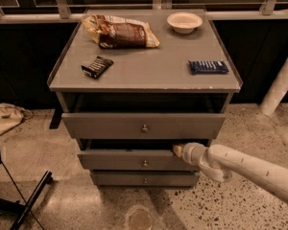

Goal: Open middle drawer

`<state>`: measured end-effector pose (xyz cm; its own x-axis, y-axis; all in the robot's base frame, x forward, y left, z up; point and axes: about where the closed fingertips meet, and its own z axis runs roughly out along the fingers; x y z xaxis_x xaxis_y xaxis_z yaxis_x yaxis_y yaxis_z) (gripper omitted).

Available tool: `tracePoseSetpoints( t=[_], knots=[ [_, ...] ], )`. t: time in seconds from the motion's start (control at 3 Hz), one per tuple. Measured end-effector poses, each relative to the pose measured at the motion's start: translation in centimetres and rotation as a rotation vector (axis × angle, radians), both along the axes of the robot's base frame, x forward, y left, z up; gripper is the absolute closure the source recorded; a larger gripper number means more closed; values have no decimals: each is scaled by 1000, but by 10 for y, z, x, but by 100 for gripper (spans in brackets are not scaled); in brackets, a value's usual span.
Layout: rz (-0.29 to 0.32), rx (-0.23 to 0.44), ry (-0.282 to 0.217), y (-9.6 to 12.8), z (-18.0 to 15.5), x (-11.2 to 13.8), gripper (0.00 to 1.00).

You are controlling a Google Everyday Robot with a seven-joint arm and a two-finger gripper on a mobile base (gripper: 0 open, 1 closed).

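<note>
Grey wooden middle drawer (129, 160) with small round metal knob, set slightly forward of the bottom drawer (120, 179) in the grey cabinet (144, 66); gripper (178, 150) of the white arm (249, 166) at its upper right edge, open or closed impossible to tell; judged partly opened, further pull remaining.

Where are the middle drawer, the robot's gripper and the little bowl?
middle drawer (115, 160): camera view, left half of its grey front.
gripper (177, 150): camera view, its tip at the middle drawer's top edge.
bowl (184, 22): camera view, middle of its inside.
</note>
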<state>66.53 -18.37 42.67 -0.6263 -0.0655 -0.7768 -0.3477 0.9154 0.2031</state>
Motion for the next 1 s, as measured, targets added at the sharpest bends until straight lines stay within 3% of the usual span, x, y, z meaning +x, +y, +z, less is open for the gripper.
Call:
tracePoseSetpoints(
  t=[0.33,0.67,1.0],
  knots=[
    [28,-43,110,-12,-2,-29,100],
    [4,-39,190,-38,-9,-63,100],
    [4,-39,190,-38,-9,-63,100]
  ],
)
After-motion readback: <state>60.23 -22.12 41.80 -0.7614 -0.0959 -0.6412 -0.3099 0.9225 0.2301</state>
